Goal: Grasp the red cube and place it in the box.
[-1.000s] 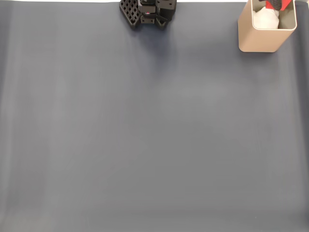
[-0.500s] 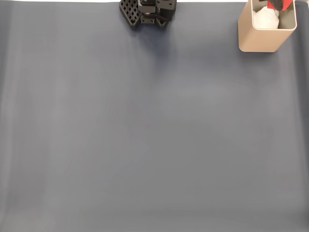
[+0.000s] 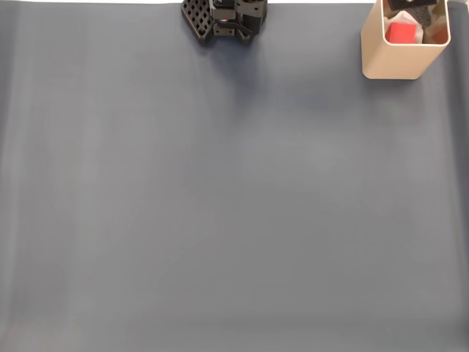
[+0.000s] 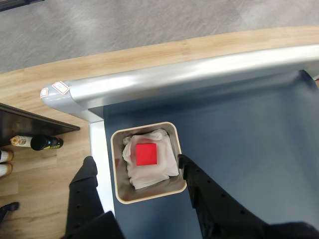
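- in the wrist view the gripper [image 4: 134, 167] hangs above the box [image 4: 149, 195] with its jaws spread wide, one black finger [image 4: 85, 181] at 8 o'clock of the box and the other [image 4: 199, 186] at 4 o'clock, neither touching anything.
- the red cube [image 4: 146, 154] lies free between them, down inside the box, resting on crumpled white paper [image 4: 149, 172] that lines the bottom.
- in the fixed view the cube [image 3: 400, 32] shows as a red square low in the box [image 3: 396, 62]; half a second ago the red sat higher, at the rim's 1 o'clock edge with black gripper parts, and the white paper filled the opening.
- a dark part of the arm sits at the box's top edge in the fixed view, too cropped to read.
- the box stands upright at 1 o'clock on the dark grey mat [image 3: 220, 205], in the same spot as before.
- the other black gripper at 12 o'clock of the mat has not shifted.
- beyond the mat, the wrist view shows a silver table rail [image 4: 199, 74], a wooden floor [image 4: 30, 164] and a dark bottle [image 4: 37, 143] lying at 9 o'clock.
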`<state>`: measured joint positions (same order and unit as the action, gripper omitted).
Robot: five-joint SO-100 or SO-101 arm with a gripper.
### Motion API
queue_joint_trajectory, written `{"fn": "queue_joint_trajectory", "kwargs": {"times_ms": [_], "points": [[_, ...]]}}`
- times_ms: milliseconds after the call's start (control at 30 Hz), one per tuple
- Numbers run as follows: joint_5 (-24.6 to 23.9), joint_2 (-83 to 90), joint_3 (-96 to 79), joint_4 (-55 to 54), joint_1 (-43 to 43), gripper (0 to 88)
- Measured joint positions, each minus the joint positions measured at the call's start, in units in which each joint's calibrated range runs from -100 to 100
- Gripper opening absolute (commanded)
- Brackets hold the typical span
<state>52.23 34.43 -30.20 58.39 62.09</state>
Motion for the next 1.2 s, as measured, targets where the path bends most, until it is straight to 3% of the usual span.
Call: {"fn": "queue_joint_trajectory", "kwargs": {"times_ms": [800,967,1200], "points": [[-1.1,2.6,-2.8,-2.2,-0.1,37.1],[-1.1,3.0,-3.3,-2.9,-0.4,25.9],[-1.1,3.6,-3.3,-2.9,-3.2,2.1]]}}
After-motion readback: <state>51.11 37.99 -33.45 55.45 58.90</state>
